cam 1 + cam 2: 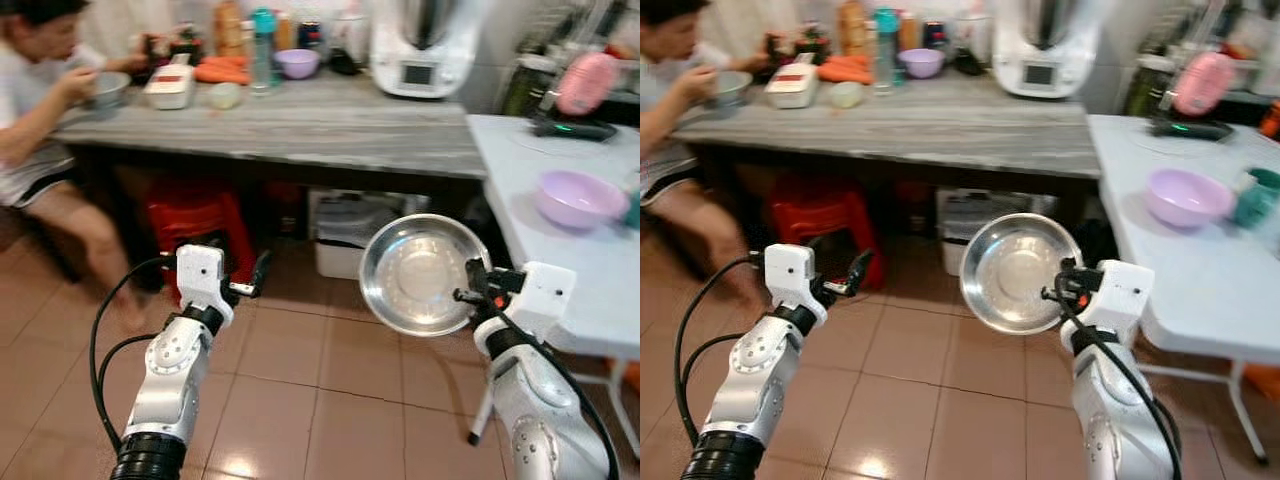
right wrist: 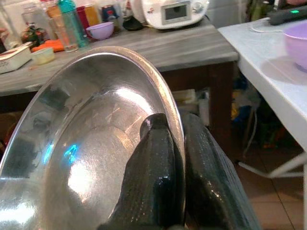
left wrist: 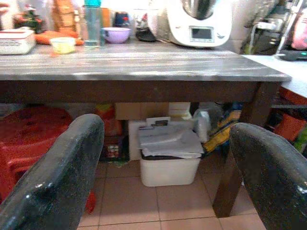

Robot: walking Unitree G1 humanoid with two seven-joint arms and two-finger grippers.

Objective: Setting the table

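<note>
A shiny steel bowl (image 1: 415, 275) hangs upright in the air over the tiled floor, its hollow facing me. My right gripper (image 1: 470, 294) is shut on its rim, one finger (image 2: 151, 177) inside and one outside. The white table (image 1: 590, 260) stands to the right with a lilac bowl (image 1: 578, 198) on it. My left gripper (image 1: 258, 275) is held out over the floor to the left, open and holding nothing; its two fingers (image 3: 57, 177) stand wide apart in the left wrist view.
A long grey wooden table (image 1: 300, 125) crosses the back, carrying bottles, a small purple bowl (image 1: 297, 62) and a white kitchen machine (image 1: 422, 50). A person (image 1: 40, 100) sits eating at its left end. A red stool (image 1: 195, 215) and a white bin (image 3: 169, 158) stand beneath.
</note>
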